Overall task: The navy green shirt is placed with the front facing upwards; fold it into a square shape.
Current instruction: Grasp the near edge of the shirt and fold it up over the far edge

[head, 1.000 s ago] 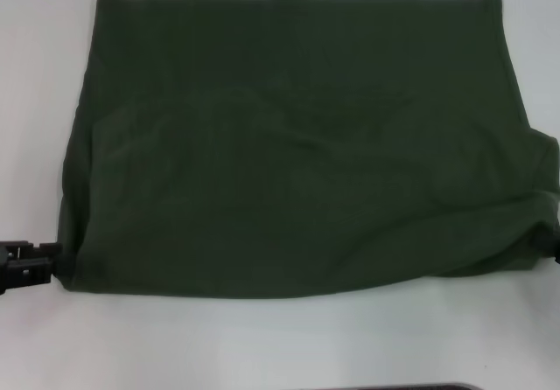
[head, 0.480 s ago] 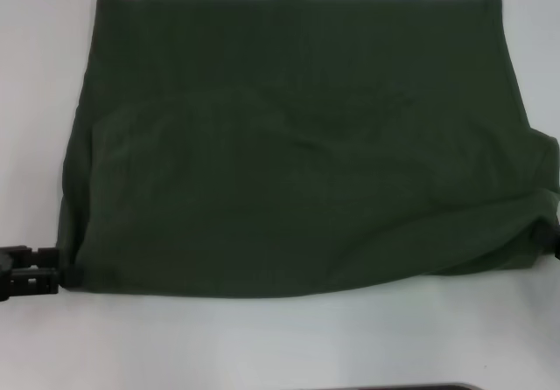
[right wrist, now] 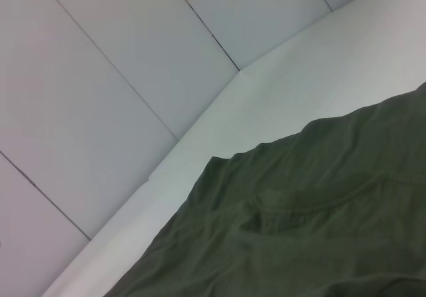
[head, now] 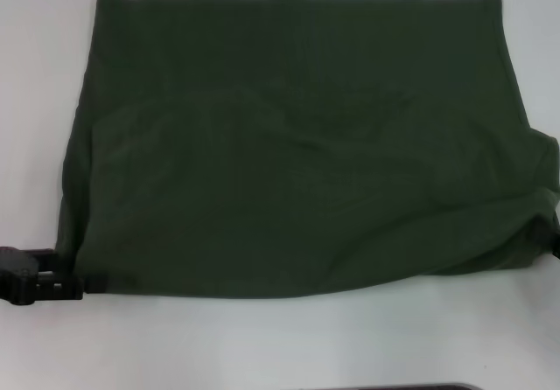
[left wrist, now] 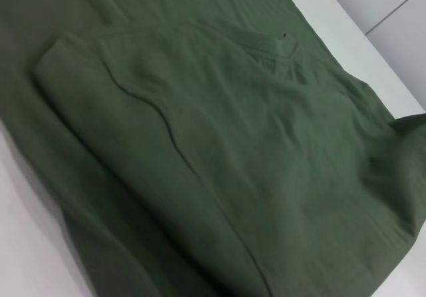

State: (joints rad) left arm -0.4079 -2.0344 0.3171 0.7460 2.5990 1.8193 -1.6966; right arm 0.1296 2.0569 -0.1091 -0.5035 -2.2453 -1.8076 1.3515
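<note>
Folded navy green shirt (head: 297,154) (plain side up), left gripper (head: 66,281) at its near corner

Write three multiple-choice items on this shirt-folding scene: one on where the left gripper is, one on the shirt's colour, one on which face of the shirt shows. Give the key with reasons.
1. Where is the left gripper?
A. At the shirt's near left corner
B. Over the shirt's middle
C. At the shirt's far edge

2. What colour is the navy green shirt?
A. Bright red
B. Dark olive green
C. White

3. In the head view, what does the shirt's upper face show?
A. Large cream lettering
B. Plain green cloth, wrinkled, no lettering
C. A striped pattern

Key:
1. A: the black gripper sits on the white table against the near left corner of the cloth; the right gripper is at the near right corner.
2. B: the whole cloth is dark olive against the white surface.
3. B: only plain, creased green fabric is visible from above.
</note>
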